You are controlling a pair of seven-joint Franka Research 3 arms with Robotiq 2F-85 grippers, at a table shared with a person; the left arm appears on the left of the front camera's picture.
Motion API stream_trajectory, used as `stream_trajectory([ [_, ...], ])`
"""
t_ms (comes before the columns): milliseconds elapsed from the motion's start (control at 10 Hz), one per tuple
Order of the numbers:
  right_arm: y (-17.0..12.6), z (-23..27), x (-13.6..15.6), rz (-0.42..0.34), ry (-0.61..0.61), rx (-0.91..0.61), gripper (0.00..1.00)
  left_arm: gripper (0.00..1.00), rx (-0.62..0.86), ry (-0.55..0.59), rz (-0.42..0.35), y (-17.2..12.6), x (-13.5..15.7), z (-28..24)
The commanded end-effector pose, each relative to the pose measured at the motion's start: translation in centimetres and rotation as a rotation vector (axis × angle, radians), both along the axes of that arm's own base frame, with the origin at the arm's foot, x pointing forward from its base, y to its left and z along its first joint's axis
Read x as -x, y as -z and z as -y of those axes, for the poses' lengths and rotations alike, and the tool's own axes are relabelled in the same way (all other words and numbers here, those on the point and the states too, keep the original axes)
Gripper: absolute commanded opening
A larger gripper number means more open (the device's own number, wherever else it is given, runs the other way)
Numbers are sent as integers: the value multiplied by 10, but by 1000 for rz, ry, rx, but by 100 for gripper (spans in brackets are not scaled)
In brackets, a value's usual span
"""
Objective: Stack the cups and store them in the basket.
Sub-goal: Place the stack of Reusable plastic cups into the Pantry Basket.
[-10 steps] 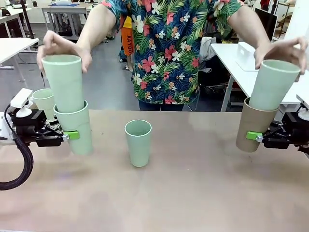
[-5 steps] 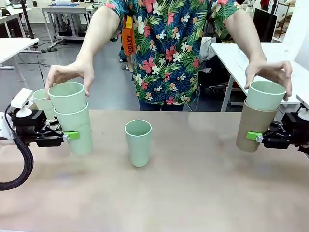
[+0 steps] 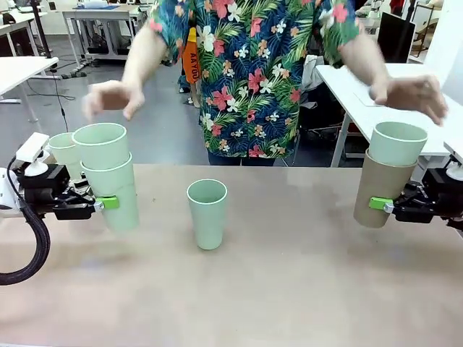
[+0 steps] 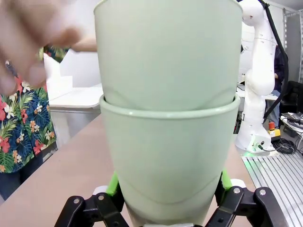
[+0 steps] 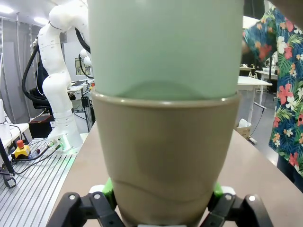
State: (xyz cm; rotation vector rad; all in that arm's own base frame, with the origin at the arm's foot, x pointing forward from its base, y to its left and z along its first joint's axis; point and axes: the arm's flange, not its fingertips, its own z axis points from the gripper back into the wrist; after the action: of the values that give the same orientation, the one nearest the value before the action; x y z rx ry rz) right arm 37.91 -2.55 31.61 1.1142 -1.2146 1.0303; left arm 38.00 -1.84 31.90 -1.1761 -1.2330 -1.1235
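Left gripper [image 3: 114, 204], left of frame: jaws clamped on the outer mint cup [image 3: 121, 199], with the inner mint cup [image 3: 101, 144] nested in it. Right gripper [image 3: 373, 204], right edge: jaws clamped on the tan cup [image 3: 381, 184], which carries the nested mint cup [image 3: 396, 142]. The loose mint cup [image 3: 207, 213] stands upright at the centre of the table [image 3: 289, 289]. The person's hands [image 3: 110, 97] are above both stacks, not touching them

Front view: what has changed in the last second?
The person pushed one mint cup down into the left pincer's green cup, another into the right pincer's brown cup, then let go, raising both hands. Pincers' grips and the middle cup stayed.
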Motion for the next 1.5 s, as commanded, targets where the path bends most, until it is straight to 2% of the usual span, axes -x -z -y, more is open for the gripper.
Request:
stream_trajectory([
  [0,-3,0,-1,5,10,-4,83,87,6,4,-4,-2,0,1],
  [1400,-3,0,-1,5,10,-4,83,87,6,4,-4,-2,0,1],
])
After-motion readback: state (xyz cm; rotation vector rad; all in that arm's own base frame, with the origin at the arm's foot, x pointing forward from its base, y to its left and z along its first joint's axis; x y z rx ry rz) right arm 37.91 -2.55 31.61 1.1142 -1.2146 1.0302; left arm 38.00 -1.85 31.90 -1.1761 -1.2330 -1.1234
